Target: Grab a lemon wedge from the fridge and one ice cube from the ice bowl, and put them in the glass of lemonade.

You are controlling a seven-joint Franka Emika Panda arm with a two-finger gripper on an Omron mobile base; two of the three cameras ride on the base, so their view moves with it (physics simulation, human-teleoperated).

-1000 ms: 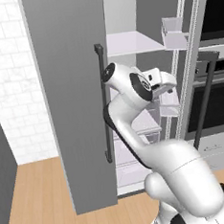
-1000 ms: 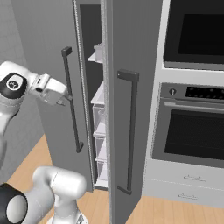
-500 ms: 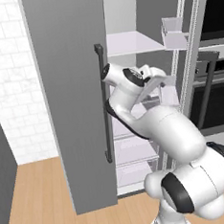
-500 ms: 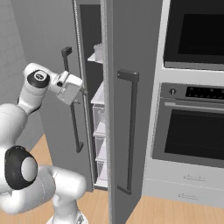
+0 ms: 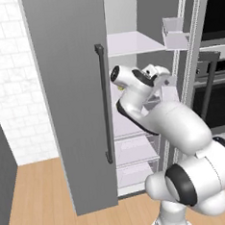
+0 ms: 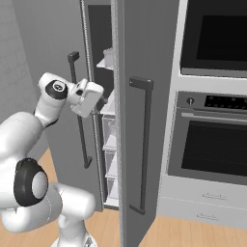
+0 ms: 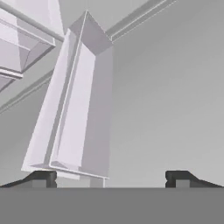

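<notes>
Matte grey fridge (image 5: 71, 89), glossy white shelves (image 5: 130, 43)

I am in a rendered home kitchen: in front of me stands a tall matte grey fridge (image 5: 74, 89) with one door swung open on white shelves (image 5: 130, 43) and clear drawers (image 6: 111, 164). Built into the wall beside it is an oven (image 6: 212, 140) with a knob and control panel, and above that what looks like a microwave or second oven (image 6: 217, 38), though I cannot tell which. White brick-pattern wall tile (image 5: 10, 80) and a pale wood plank floor (image 5: 40, 203) complete the domestic look.
</notes>
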